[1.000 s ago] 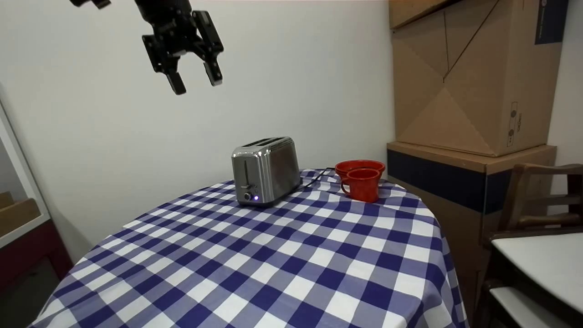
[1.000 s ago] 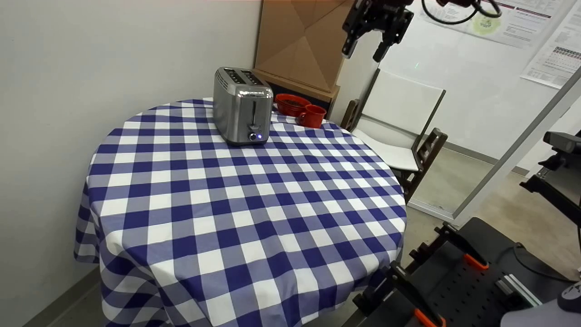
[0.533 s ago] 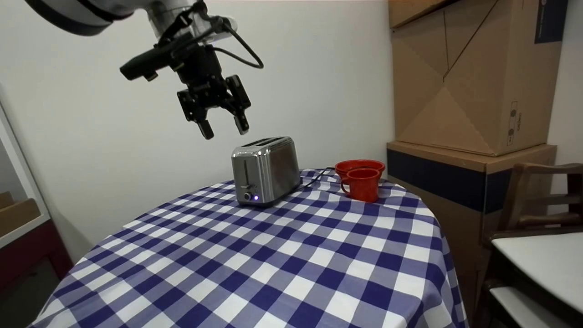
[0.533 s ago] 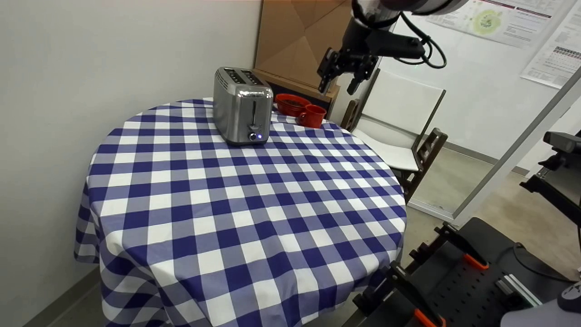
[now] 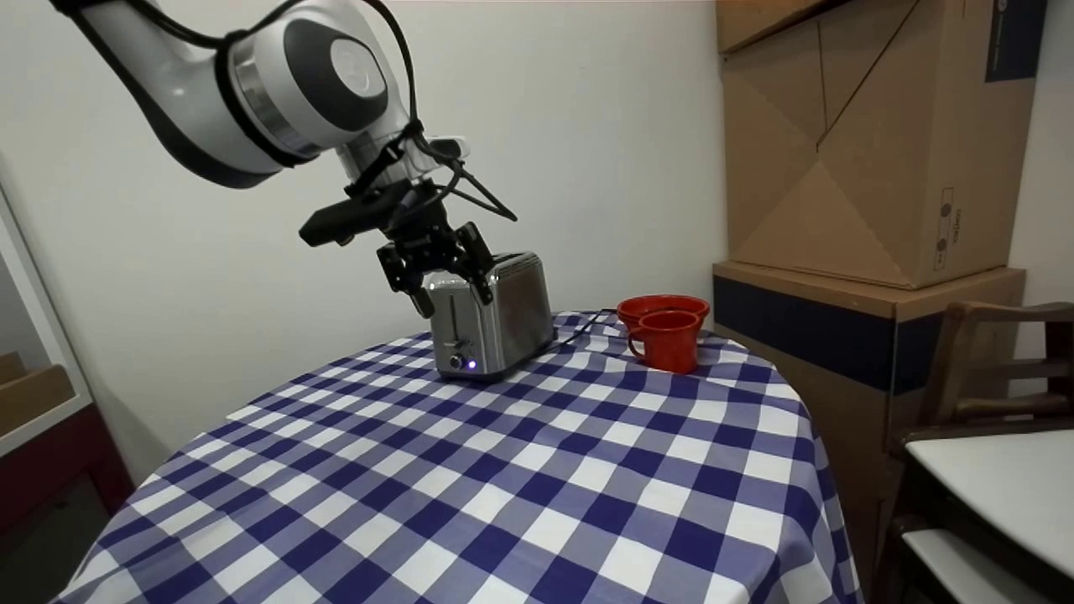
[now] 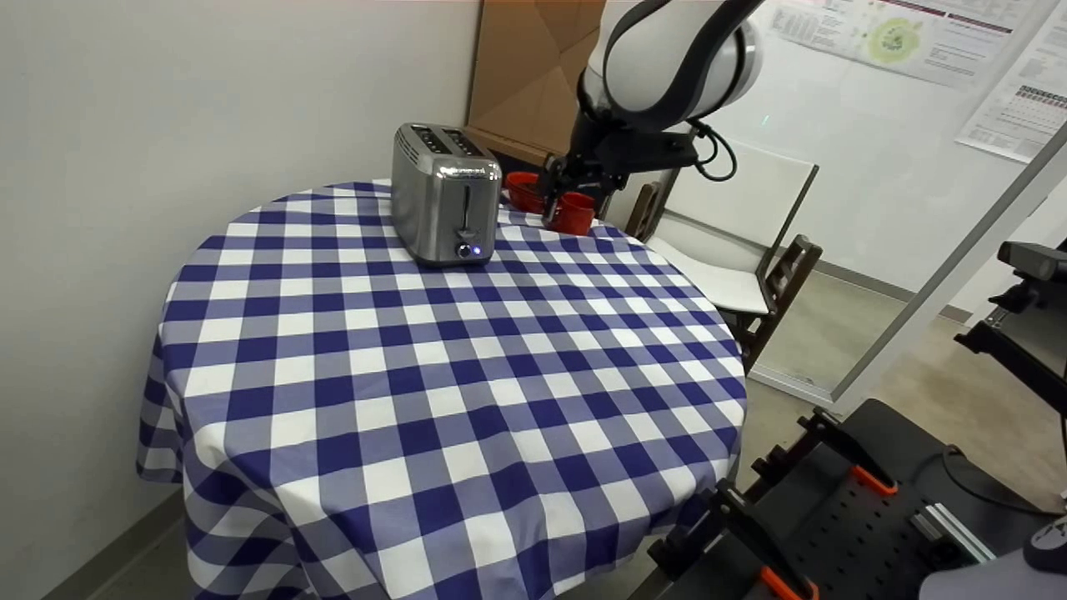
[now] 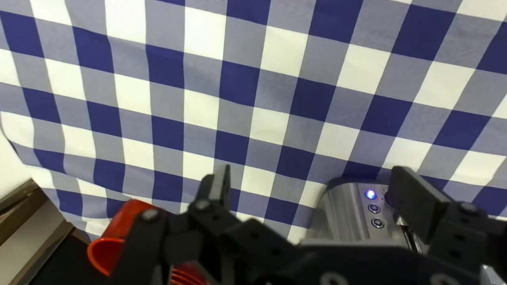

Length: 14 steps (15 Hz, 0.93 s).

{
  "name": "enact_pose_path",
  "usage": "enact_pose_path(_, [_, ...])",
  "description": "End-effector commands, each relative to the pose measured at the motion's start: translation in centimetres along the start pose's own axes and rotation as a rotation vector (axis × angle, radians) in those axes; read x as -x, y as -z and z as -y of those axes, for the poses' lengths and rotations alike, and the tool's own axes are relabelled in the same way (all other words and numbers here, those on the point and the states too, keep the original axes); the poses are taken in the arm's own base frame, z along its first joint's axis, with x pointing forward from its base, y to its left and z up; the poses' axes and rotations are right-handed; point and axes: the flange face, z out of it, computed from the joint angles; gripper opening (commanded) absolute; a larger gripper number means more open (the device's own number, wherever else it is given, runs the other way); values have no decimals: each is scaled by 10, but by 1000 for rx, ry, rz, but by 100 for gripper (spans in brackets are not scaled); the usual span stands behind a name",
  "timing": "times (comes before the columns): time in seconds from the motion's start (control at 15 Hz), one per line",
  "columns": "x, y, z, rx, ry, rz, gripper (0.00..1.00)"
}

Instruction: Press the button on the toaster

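The silver toaster (image 5: 522,315) stands upright on the checked tablecloth; it also shows in an exterior view (image 6: 417,200) and in the wrist view (image 7: 340,213). Its end panel has a lit button (image 7: 370,194), two unlit round buttons (image 7: 374,208), a knob and a lever in a slot. My gripper (image 5: 454,300) is open and empty, in front of the upper end panel. In the wrist view the gripper (image 7: 313,169) has its right finger covering the knob and part of the lever. In an exterior view the gripper (image 6: 578,206) overlaps the red cup, apart from the toaster.
A red cup (image 5: 669,342) and a red bowl (image 5: 663,302) stand beyond the toaster on the round table. A black cord (image 5: 581,330) runs behind the toaster. Cardboard boxes (image 5: 839,168) and a white wall stand behind. A chair (image 6: 733,200) stands beside the table.
My gripper has come down and toward the toaster, rightward in one exterior view and leftward in the other, staying open. The toaster, cup and bowl have not moved.
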Motion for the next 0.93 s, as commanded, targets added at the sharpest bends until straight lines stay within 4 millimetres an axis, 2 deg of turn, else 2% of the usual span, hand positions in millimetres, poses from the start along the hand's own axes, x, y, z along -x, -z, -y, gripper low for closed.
enact_pose_path(0.0, [-23,-36,19,34,-5,-26,100])
enact_pose_path(0.4, [-39,-85,43,73,-17,-63,100])
enact_pose_path(0.87, [-40,-133,64,96,-18,-59,100])
